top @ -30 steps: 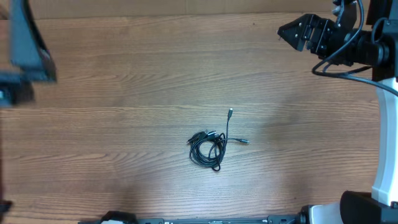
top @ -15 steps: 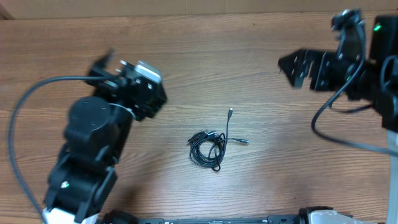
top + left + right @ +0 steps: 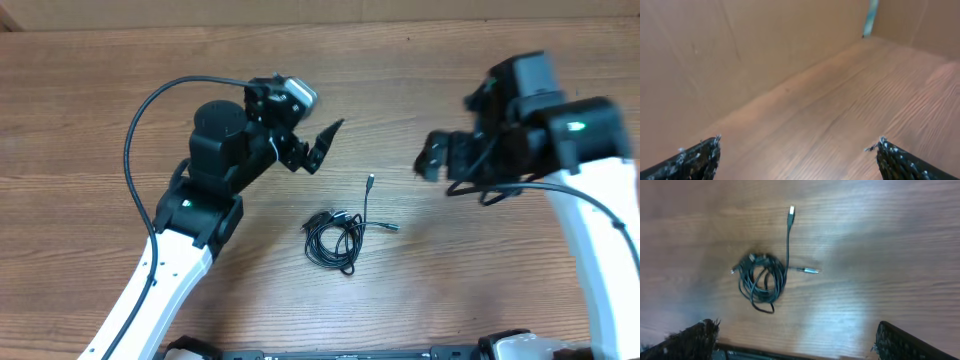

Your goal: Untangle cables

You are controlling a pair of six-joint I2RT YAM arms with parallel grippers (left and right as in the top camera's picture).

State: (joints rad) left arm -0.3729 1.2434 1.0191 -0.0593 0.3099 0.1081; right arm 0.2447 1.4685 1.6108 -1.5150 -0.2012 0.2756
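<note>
The cables (image 3: 335, 240) lie as a small black coil on the wooden table, with silvery plug ends sticking out up and to the right. They also show in the right wrist view (image 3: 762, 277), ahead of my right gripper (image 3: 795, 332), which is open and empty. In the overhead view my right gripper (image 3: 432, 158) hovers right of the coil. My left gripper (image 3: 322, 145) is open and empty, up and left of the coil. The left wrist view shows my open left fingers (image 3: 797, 150) over bare wood and the cardboard wall.
A brown cardboard wall (image 3: 715, 55) stands along the far edge of the table. The table's front edge with a dark rail (image 3: 340, 354) runs along the bottom of the overhead view.
Both arms have swung in toward the middle of the table. The left arm came in from the left edge, the right gripper moved down and left. The cables have not moved.
</note>
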